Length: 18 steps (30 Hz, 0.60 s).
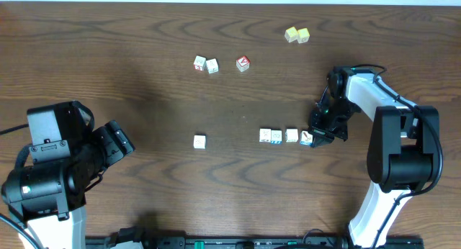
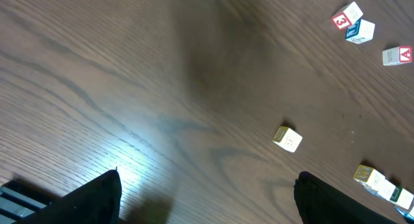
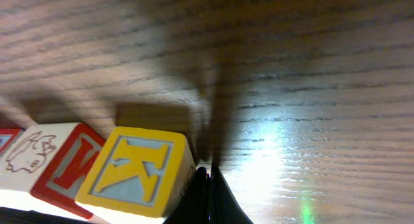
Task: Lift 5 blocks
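Several blocks lie in a row right of the table's middle, from the leftmost block to the rightmost block. My right gripper is shut with nothing in it, and its tips rest low against the right side of that last block. In the right wrist view this block shows a yellow K, just left of the shut fingertips, with a red-framed block beyond it. A lone block lies further left. My left gripper hangs open over bare wood.
At the back lie two white cubes, a red-faced cube and two pale yellow cubes. The right arm's white base stands at the right, and the left arm's black base at the front left.
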Motion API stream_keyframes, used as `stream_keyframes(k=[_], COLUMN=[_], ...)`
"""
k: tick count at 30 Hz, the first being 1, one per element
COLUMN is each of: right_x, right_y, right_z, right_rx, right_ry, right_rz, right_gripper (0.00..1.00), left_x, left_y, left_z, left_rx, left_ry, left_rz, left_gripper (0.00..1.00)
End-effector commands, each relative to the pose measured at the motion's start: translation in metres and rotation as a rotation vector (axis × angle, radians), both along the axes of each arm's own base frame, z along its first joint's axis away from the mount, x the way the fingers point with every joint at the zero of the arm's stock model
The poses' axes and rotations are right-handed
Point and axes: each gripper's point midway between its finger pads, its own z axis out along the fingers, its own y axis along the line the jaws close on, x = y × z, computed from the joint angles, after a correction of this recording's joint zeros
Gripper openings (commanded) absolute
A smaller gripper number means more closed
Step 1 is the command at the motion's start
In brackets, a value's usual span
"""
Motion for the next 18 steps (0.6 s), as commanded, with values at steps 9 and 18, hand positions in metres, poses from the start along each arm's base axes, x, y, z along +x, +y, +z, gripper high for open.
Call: stream_keyframes(k=[9,18], right_x=[0.0106,0.0149], right_y=[0.0003,-0.0068], right_z=[-0.004,-0.007], right_rx=[-0.006,-0.046], right_ry=[-0.057,-0.078], right_rz=[0.021,0.038], right_gripper=[0.01,0.01], left_x=[-0.0002,-0.0002], left_y=[0.0022,0.0021], left_z=[0.0027,0.0027], left_rx=[0.011,0.011], left_ry=[-0.004,-0.004], left_rz=[0.013,0.012], left_gripper=[0.86,0.86])
